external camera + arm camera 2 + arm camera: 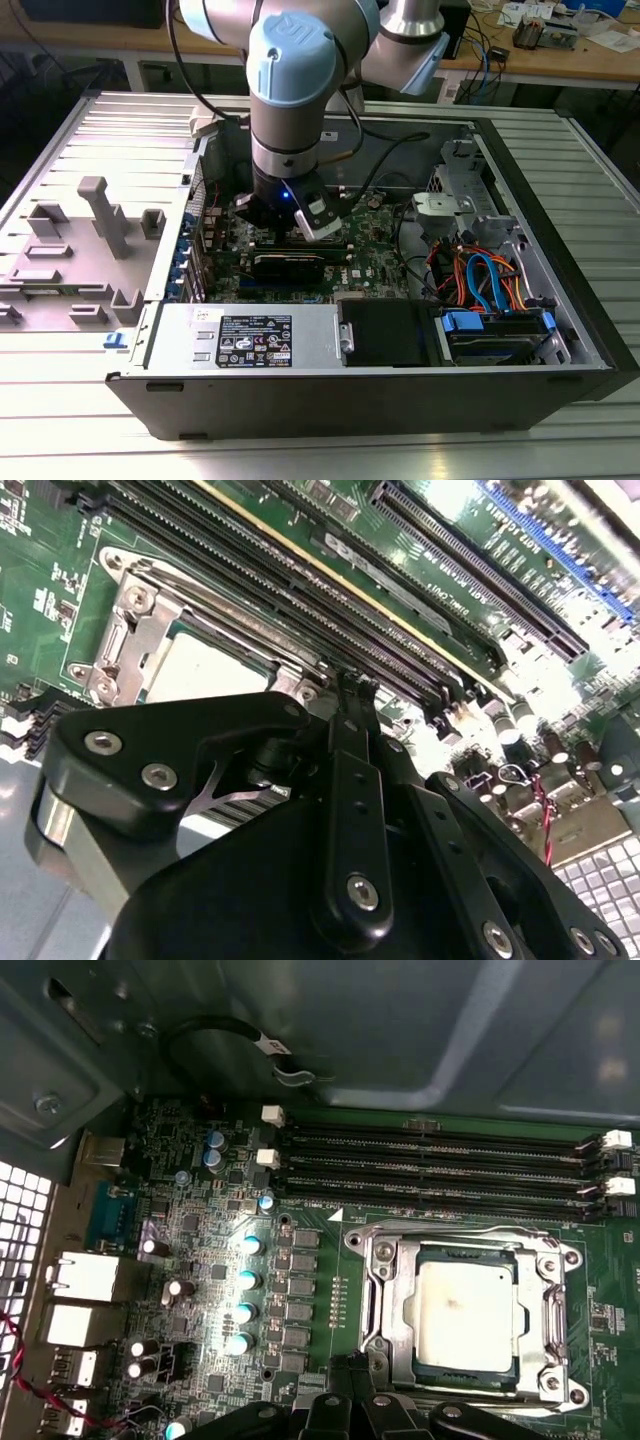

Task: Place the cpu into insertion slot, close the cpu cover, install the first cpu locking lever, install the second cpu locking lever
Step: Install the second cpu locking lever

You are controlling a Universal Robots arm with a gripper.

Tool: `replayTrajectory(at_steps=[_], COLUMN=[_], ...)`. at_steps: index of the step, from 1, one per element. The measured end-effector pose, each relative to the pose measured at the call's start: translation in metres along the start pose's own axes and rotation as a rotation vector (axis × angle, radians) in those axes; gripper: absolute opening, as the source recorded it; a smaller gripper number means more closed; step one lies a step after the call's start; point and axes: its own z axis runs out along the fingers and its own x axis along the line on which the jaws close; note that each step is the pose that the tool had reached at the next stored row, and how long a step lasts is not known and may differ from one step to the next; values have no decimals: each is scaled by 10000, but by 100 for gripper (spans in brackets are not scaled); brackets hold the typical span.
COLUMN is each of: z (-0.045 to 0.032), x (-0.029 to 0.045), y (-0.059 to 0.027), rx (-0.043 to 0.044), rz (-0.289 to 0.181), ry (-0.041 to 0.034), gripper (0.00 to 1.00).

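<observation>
While seated in the insertion slot (465, 1320), dull silver cpu (465, 1303), claw (350, 1385) state unclear

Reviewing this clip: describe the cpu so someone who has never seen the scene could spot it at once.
Inside the open computer case, find the green motherboard under the arm. Beside the long black memory slots sits a silver metal frame; the cpu is the flat, pale silver square within it, the board's only plain metal-topped chip.

Dull silver cpu (463, 1310) seated flat in insertion slot (500, 1378); silver cpu cover (387, 1305) closed around it, memory slots at 12 o'clock.
</observation>
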Motion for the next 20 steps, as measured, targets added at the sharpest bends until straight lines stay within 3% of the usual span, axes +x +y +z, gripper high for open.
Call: replayTrajectory(at_steps=[8,12,20], z=[7,4,-134], x=[6,6,10], y=[9,9,35], rx=[5,140,210], rz=[-7,0,3], ry=[5,18,23], gripper=[11,11,11])
